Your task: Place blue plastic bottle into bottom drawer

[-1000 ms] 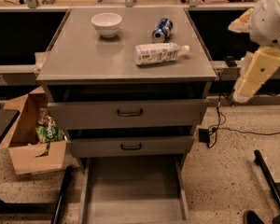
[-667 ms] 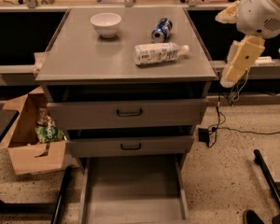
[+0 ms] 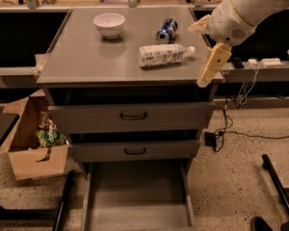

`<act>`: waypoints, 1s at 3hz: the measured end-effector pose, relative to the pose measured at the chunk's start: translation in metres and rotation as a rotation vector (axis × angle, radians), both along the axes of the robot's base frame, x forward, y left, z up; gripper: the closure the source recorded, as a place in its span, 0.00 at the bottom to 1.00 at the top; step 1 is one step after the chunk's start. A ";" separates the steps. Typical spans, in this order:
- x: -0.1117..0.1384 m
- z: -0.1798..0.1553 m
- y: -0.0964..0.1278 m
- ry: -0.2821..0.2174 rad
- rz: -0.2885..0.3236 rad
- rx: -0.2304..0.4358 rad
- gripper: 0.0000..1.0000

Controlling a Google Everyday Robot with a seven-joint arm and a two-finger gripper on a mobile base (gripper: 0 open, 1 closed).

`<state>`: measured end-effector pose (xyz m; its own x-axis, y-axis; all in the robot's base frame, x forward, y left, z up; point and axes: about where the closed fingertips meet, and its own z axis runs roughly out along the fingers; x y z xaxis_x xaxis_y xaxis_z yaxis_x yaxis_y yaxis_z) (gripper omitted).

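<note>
Camera view: blue plastic bottle [image 3: 163, 55] near hand [image 3: 205, 77] at cabinet [image 3: 86, 64] edge; hand's state unclear

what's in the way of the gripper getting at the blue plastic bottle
Probably nothing, so likely yes: the gripper hangs at the right edge of the cabinet, near the cap end of the blue plastic bottle, with bare top between; the can lies apart behind.

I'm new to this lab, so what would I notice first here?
The big white arm comes in from the upper right, its gripper hanging at the right edge of the cabinet top, just right of the bottle lying on its side. Below, the bottom drawer stands pulled open. A bowl and a can sit farther back.
</note>
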<state>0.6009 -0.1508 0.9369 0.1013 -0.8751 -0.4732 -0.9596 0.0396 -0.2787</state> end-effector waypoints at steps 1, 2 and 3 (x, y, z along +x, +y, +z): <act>0.000 0.000 0.000 0.000 0.000 0.000 0.00; 0.046 -0.008 -0.003 -0.031 -0.034 0.064 0.00; 0.082 -0.017 -0.004 -0.040 -0.077 0.144 0.00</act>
<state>0.6825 -0.1543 0.9201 0.0581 -0.8045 -0.5911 -0.9403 0.1548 -0.3031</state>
